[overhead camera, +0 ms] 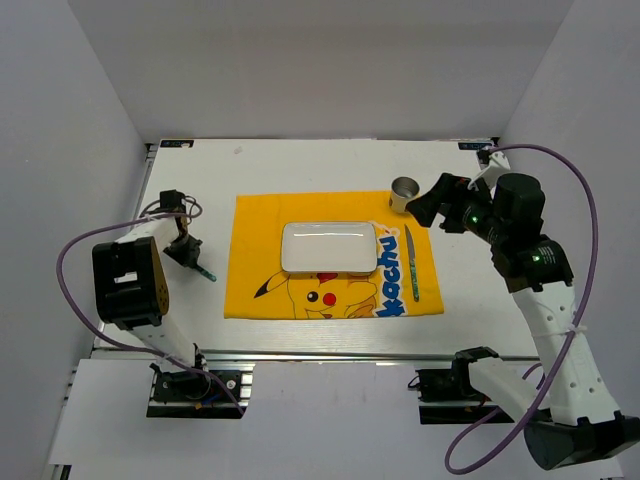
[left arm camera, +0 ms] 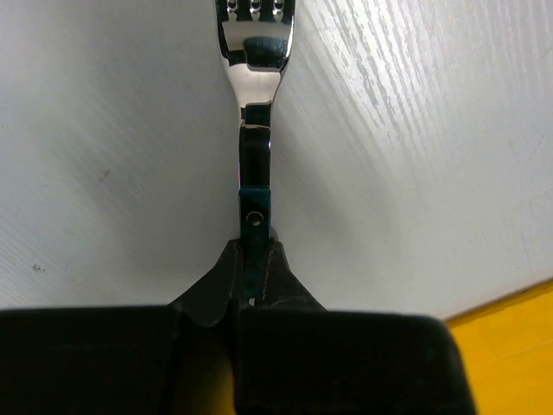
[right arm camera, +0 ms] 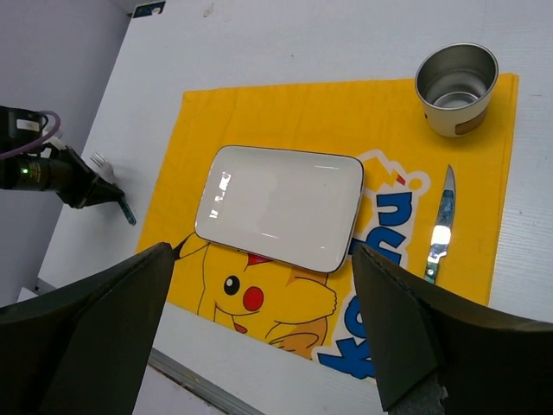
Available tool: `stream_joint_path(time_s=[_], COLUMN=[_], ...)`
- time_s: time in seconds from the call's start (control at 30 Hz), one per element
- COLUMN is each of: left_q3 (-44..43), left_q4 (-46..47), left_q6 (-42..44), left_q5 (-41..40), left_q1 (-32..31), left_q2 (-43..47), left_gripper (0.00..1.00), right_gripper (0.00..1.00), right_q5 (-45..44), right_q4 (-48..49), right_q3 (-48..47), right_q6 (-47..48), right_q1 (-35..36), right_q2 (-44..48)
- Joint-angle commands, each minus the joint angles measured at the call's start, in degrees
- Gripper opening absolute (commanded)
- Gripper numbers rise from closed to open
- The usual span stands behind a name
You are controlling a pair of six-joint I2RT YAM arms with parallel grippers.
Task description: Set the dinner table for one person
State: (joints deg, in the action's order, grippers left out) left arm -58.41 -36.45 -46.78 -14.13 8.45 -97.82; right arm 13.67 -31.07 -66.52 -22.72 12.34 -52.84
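The dinner table, a large white rectangular tabletop with faint wood grain (overhead camera: 300,170), is seen from above spread beneath both arms, with its metal rail (overhead camera: 330,355) along the near edge by the arm bases. A yellow cloth placemat printed with Pikachu (overhead camera: 260,250) is laid flat at its centre, and a small white rectangular plate (overhead camera: 328,247) is set on the mat. A round metal cup (overhead camera: 403,192) is stood upright at the mat's far right corner, and a steel knife with a dark mottled handle (overhead camera: 411,262) is laid along the mat's right edge, apart from the plate. In the top view the left gripper (overhead camera: 185,250) is found over bare tabletop to the left of the mat, but what is held there is shown only as a teal tip. The left wrist view makes it plain: the jaws are pressed together on the teal handle of a shiny steel fork (left arm camera: 255,52), whose head is pointed away from the fingers; whether the fork is touching the table cannot be told. The right gripper (overhead camera: 420,205) is held high above the table, and in its own wrist view its dark fingers (right arm camera: 95,328) are spread wide apart with nothing between them, the plate, knife and cup being framed below.
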Motion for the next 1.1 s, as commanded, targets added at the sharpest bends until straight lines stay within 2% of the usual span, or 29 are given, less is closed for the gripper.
stream_joint_path(time_s=[0.0,0.07,0.13,0.23,0.4,0.73,0.87,1.07], left_q3=[-4.06,-4.6,-7.93,-14.69,-17.26,-10.5,-6.29,-4.6], left_q4=[-3.46,-0.92,-0.11,-5.65,-10.22,-8.56,-5.67,-2.58], left_q6=[3.7,11.31,15.65,23.82,29.37,28.6,25.87,24.28], left_q5=[-0.91,3.82,10.92,14.03,16.42,12.81,12.63,12.29], left_q1=[-1.32,-1.85,-2.81,-6.77,-14.75,-23.65,-24.88,-26.81], left_q2=[1.92,7.54,8.96,6.42,4.23,3.69,3.86,2.02], left_gripper=[0.0,0.0,0.0,0.0,0.0,0.0,0.0,0.0], right_gripper=[0.89,0.89,0.89,0.89,0.89,0.89,0.89,0.89], right_q5=[0.92,0.22,-0.58,-1.89,-4.35,-2.16,-0.84,-0.23], right_q4=[4.35,6.89,8.3,7.87,7.17,5.41,5.14,4.53], right_q3=[1.3,3.14,6.04,8.51,9.66,9.39,9.04,9.13], right_q6=[-1.01,-3.45,-4.7,-4.61,-2.86,-1.19,-1.19,-0.04], right_q1=[-0.12,-0.3,-0.3,-0.3,-0.3,-0.03,0.05,0.05], right_q2=[1.6,1.69,1.08,-0.94,-1.04,0.8,1.6,2.57])
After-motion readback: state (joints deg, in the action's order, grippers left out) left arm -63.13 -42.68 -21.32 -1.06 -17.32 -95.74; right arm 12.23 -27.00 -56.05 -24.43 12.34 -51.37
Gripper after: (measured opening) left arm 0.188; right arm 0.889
